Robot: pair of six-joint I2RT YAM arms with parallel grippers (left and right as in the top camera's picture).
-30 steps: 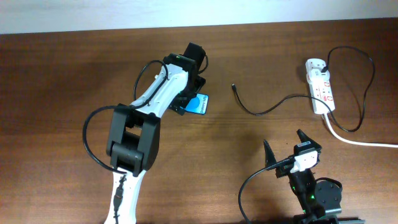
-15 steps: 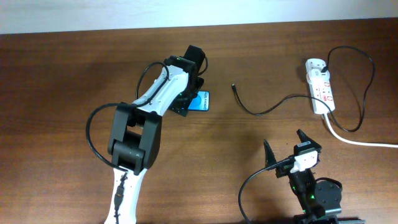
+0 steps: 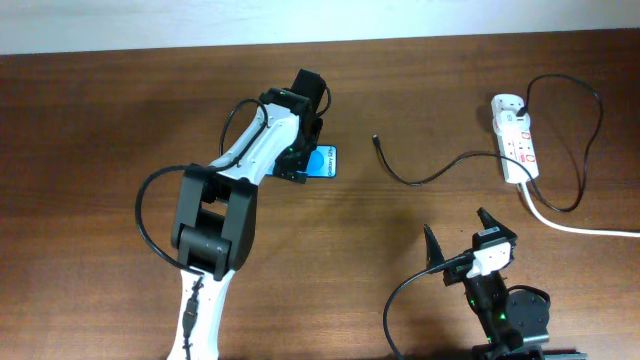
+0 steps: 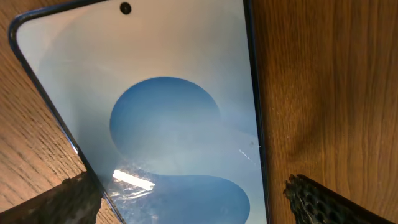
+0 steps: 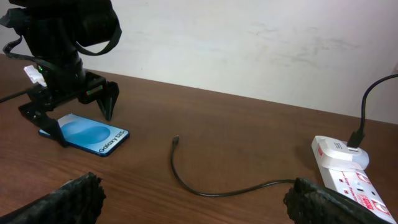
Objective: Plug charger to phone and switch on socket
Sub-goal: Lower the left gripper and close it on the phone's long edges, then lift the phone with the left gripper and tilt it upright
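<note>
Left gripper (image 5: 86, 129) is spread wide, its fingers straddling the phone (image 3: 323, 163), which lies flat on the table (image 3: 100, 120). Right gripper (image 3: 455, 224) is wide and holds nothing. Charger plug (image 3: 377, 143) lies between phone and socket (image 3: 515, 137), unconnected.

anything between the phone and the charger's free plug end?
No. Only bare tabletop separates the phone from the charger's plug. The overhead and right wrist views both show it.

Left arm (image 3: 252, 152): white shells, black joints, looping black cable. Right arm (image 3: 492, 290): black body, white wrist block, green light, ribbed black fingers (image 5: 339, 202).
</note>
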